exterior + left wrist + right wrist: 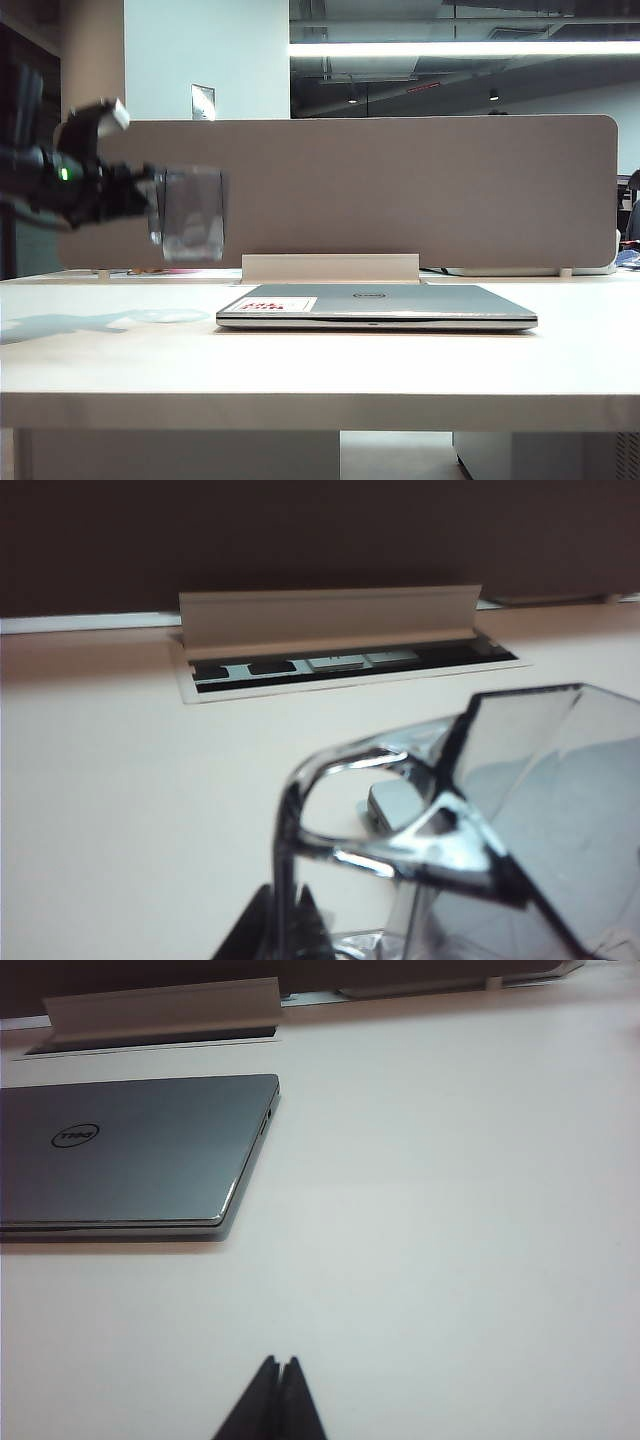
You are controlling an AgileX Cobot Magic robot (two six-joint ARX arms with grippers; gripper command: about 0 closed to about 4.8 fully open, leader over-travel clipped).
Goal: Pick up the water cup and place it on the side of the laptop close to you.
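Observation:
The water cup (193, 228), clear and grey-tinted, hangs in the air above the left part of the table, just left of the laptop (400, 300). My left gripper (150, 195) reaches in from the left and is shut on the cup's thin handle. In the left wrist view the handle (290, 820) runs down between the black fingertips of the left gripper (285, 900), and the cup body (560, 820) fills the near corner. The closed silver laptop (130, 1150) lies flat. My right gripper (281, 1362) is shut and empty over bare table beside the laptop; the exterior view does not show it.
A grey partition panel (400, 190) stands along the table's back. A raised cable-tray flap (330, 268) sits just behind the laptop, with sockets under it (340, 662). A white-and-red sticker (275, 304) marks the laptop's near left corner. The table's front edge (320, 400) runs below.

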